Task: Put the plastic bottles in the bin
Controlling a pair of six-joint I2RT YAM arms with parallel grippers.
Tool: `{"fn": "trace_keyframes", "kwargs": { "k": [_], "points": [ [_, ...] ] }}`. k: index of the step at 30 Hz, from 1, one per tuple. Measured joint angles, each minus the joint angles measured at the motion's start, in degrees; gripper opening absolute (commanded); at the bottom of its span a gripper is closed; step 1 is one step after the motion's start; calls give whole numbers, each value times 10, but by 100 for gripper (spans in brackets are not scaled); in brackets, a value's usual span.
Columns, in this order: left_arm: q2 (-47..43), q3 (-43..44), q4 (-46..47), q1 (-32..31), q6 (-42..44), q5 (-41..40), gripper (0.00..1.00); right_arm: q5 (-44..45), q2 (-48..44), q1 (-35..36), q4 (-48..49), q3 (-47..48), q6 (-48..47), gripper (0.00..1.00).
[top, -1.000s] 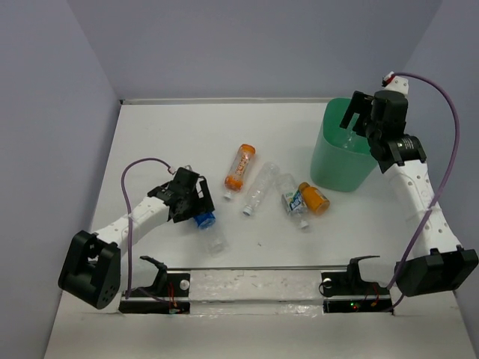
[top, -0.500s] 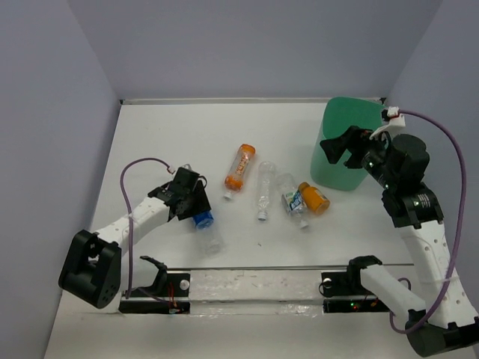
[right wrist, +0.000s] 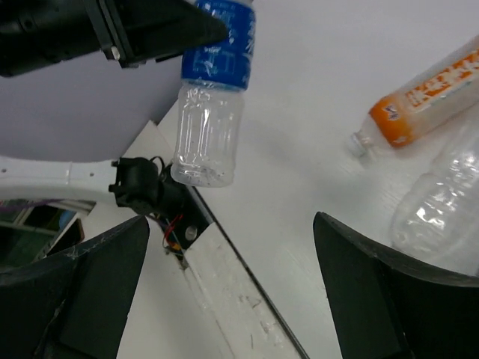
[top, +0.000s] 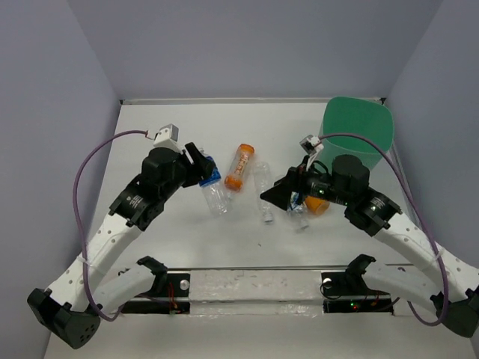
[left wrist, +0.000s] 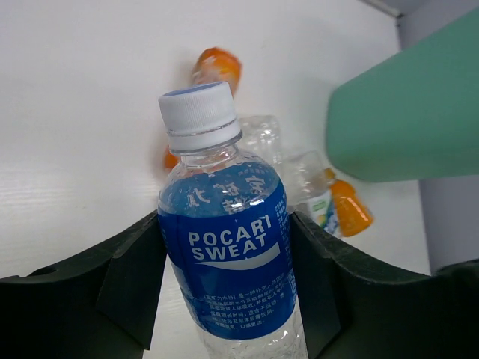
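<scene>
The left gripper [top: 203, 171] is clamped on the blue label of a Pocari Sweat bottle [left wrist: 224, 232], one finger pressed to each side of it; the white cap points away from the wrist and the clear lower body hangs beyond the fingers, off the table [top: 179, 127]. This bottle is well to the left of the bin [top: 359, 126], with the other loose bottles lying between the two. The right gripper [right wrist: 228, 224] stands wide, with nothing between its fingers, and hovers over the table just left of the bin, pointing away from it toward the held bottle. Just under and beside its fingers lies a clear bottle [top: 263, 191], unlabelled, lengthwise toward the near edge. Farther from the bin, just beyond that one, lies an orange bottle with a white cap [top: 239, 167], the cap end nearer the arms. Closer to the bin, largely hidden beneath the right gripper and wrist in the top view, are a clear bottle with a blue-and-white label [left wrist: 318, 203] and, touching or just beside it, a small orange bottle with an orange cap [left wrist: 348, 209], the nearest of all to the bin's left wall. The bin itself, mint green with tapered sides, stands upright at the far right of the table; what lies inside it cannot be made out.
</scene>
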Motion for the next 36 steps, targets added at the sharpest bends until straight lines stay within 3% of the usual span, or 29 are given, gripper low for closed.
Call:
{"fn": "trace_keyframes", "kwargs": {
  "k": [6,16,19,21,23,24,26,32,36],
  "points": [
    [7,26,82,-50,-5,26,51,17,90,99,47,15,-7,100],
    [43,24,191,-123,-16,44,51,50,153,112,58,36,-12,100],
    [43,23,220,-131,-21,51,52,51,165,112,82,38,-9,90],
    [43,20,240,-135,-23,55,57,54,169,112,93,38,-4,57],
    [43,17,250,-136,-24,56,68,60,168,113,106,38,1,39],
    [43,17,255,-136,-24,56,87,66,167,113,108,38,6,31],
    [43,17,260,-136,-21,54,99,76,167,112,111,38,7,27],
    [39,18,233,-141,-8,14,99,161,149,101,70,49,-2,22],
    [11,-9,210,-142,-4,-12,99,193,130,23,26,91,-20,21]
  ]
}}
